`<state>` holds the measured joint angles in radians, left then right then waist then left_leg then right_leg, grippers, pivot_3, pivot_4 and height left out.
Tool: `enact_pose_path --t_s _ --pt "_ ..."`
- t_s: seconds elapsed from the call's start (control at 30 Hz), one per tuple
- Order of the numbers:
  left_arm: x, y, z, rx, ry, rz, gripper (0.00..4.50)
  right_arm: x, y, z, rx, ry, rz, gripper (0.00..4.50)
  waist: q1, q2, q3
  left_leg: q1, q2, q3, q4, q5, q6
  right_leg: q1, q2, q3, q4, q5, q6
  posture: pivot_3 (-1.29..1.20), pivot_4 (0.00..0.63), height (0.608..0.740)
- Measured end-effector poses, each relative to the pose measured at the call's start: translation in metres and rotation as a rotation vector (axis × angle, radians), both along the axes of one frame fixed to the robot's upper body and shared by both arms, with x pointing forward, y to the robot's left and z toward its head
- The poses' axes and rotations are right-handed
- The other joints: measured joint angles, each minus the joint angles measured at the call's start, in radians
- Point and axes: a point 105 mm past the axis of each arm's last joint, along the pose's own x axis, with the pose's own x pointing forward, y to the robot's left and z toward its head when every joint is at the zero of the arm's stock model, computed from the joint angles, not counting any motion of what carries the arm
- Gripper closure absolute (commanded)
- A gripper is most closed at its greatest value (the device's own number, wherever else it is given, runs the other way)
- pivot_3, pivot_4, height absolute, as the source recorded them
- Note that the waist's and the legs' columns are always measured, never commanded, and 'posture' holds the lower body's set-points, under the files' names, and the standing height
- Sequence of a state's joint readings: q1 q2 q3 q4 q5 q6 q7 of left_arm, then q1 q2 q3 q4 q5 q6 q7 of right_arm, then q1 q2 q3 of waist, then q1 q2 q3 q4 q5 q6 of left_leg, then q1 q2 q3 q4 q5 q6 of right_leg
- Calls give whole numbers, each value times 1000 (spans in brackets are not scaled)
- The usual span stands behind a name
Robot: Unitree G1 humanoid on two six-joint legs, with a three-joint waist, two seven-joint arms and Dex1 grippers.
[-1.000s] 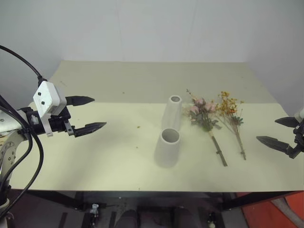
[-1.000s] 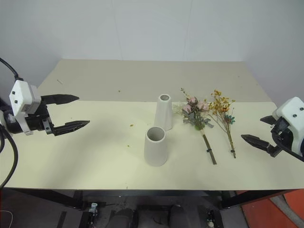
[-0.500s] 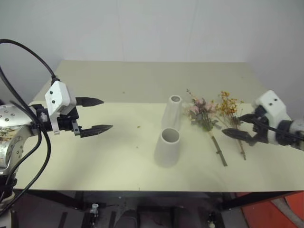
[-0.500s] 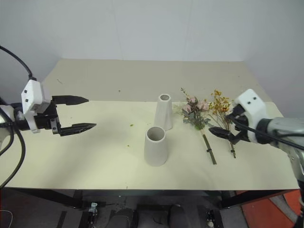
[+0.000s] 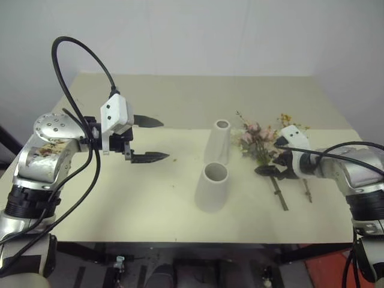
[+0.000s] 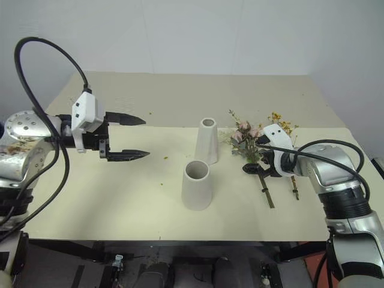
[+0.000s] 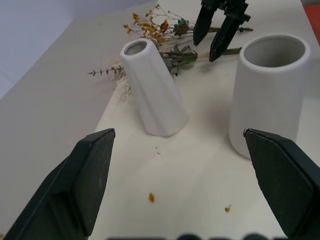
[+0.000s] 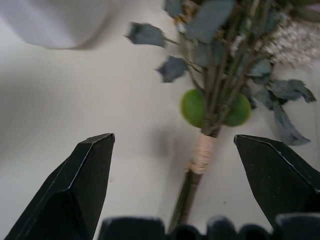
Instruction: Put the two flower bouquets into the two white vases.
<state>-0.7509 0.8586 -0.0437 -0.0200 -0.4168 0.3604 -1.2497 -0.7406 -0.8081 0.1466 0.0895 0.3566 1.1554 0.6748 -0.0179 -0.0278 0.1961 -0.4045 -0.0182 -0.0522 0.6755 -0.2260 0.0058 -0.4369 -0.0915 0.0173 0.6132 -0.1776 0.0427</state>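
Two white vases stand mid-table: a tall slim one (image 5: 220,141) and, nearer me, a shorter wider one (image 5: 213,187). To their right lies the pink rose bouquet (image 5: 255,141), and beyond it the yellow-orange bouquet (image 5: 287,125), partly hidden by my right wrist. My right gripper (image 5: 270,159) is open and hovers low over the rose bouquet's stem. In the right wrist view, the bound stem (image 8: 202,150) lies between the spread fingers. My left gripper (image 5: 163,140) is open and empty. It is held above the table left of the vases and points at them.
The pale table (image 5: 120,198) has free room in front of the vases and on its left half. A few small petal crumbs (image 7: 150,197) lie on it. A black cable (image 5: 78,54) loops above my left arm. A white wall rises behind the table's far edge.
My right arm swung in from the table's right edge and came down over the rose bouquet's stem. My left gripper moved right, toward the vases. Both stayed open.
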Motion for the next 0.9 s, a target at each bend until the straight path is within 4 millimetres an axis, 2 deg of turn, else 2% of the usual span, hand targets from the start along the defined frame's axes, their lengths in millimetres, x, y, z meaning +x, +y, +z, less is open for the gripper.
enact_pose_path --t_s 0.07,0.17,0.3,0.5,0.53,0.77,0.83,0.9 --pt "1 -1 0 3 -10 -10 0 5 -3 -7 13 17 -25 11 -3 0 0 0 0 0 0 0 0 0 0 0 0 1 -1 0 150 740" --pt "4 -1 -3 2 -5 -12 0 11 -5 -15 4 45 -49 583 -4 0 0 0 0 0 0 0 0 0 0 1 0 1 -2 0 150 740" --pt "3 -2 -4 6 -7 -18 0 16 -6 -21 -15 61 -55 1902 -3 0 0 0 0 0 0 0 0 0 0 1 0 1 -2 0 150 740" --pt "3 0 -8 12 -5 -14 0 19 -7 -17 -19 55 -51 4006 -4 0 0 0 0 0 0 0 0 -1 0 1 1 1 -2 0 150 740" --pt "3 1 -10 12 0 -12 0 20 -7 -16 -24 52 -52 4238 -4 0 0 0 0 0 0 0 0 -1 0 1 1 1 -2 0 150 740" --pt "4 2 -9 5 -6 -1 0 22 -3 -9 -25 38 -55 4266 -4 0 0 0 0 0 0 0 0 -1 0 1 1 1 -2 0 150 740" --pt "4 2 -9 5 -7 1 0 24 -1 0 -12 -6 -73 4266 -5 0 0 0 0 0 0 0 0 -2 0 1 2 1 -2 0 150 740" --pt "4 2 -9 3 -9 3 0 29 -1 17 24 -88 -110 4266 -4 0 0 -1 0 0 0 0 0 -2 0 1 2 2 -2 0 150 740"
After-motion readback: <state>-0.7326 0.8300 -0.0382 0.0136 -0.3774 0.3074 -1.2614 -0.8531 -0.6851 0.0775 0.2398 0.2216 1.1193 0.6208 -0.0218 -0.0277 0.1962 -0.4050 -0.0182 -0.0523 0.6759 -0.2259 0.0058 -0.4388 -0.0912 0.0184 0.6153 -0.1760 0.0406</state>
